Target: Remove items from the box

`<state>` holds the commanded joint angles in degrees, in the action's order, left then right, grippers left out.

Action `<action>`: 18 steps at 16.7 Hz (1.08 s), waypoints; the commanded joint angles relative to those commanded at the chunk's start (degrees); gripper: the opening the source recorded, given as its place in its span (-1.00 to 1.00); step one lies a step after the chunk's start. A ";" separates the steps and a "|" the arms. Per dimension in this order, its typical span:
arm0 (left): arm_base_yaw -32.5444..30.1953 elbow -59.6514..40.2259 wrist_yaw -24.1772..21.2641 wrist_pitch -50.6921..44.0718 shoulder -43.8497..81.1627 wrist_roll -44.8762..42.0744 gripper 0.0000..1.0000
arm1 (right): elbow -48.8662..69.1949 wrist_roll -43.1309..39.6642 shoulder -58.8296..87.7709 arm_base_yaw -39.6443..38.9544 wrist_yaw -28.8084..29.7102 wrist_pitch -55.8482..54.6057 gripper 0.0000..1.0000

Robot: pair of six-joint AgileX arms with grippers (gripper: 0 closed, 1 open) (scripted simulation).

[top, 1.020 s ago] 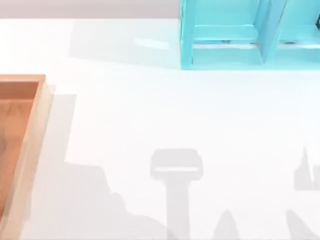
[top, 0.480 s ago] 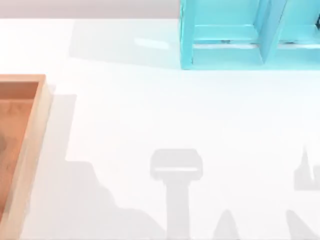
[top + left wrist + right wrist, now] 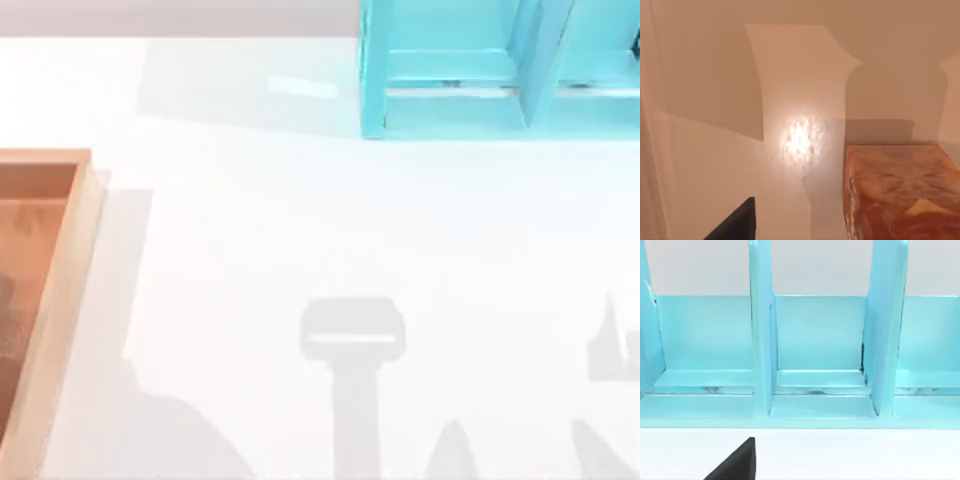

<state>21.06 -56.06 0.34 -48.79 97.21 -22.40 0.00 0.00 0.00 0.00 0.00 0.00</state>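
The box [image 3: 70,260], a shallow wooden tray with light raised rims and an orange-brown floor, lies at the table's left edge in the top view, cut off by the frame. One of the items appears in the left wrist view, on the box floor. Any other items are out of view. A dark part of my left gripper [image 3: 735,225] pokes in at the edge of the left wrist view, apart from that item. A like dark part of my right gripper [image 3: 735,465] shows in the right wrist view, facing the shelf unit.
A teal-blue shelf unit [image 3: 450,90] with upright dividers stands at the back right, and its open compartments [image 3: 820,340] face the right wrist camera. Grey shadows of the arms [image 3: 352,340] lie on the white table along the near edge.
The large arm shadow at the near left of the table has shrunk back toward the box. A faint grey shadow has appeared on the box floor.
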 joint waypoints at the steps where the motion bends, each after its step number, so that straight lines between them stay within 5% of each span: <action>1: 0.03 1.09 0.00 1.66 0.58 -0.05 1.00 | 0.00 0.00 0.00 0.00 0.00 0.00 1.00; 7: 0.07 2.40 -0.01 3.82 1.36 -0.10 1.00 | 0.00 0.00 0.00 0.00 0.00 0.00 1.00; 18: 0.07 2.40 -0.01 3.82 1.36 -0.10 -0.66 | 0.00 0.00 0.00 0.00 0.00 0.00 1.00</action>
<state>21.13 -53.66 0.33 -44.97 98.58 -22.50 0.00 0.00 0.00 0.00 0.00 0.00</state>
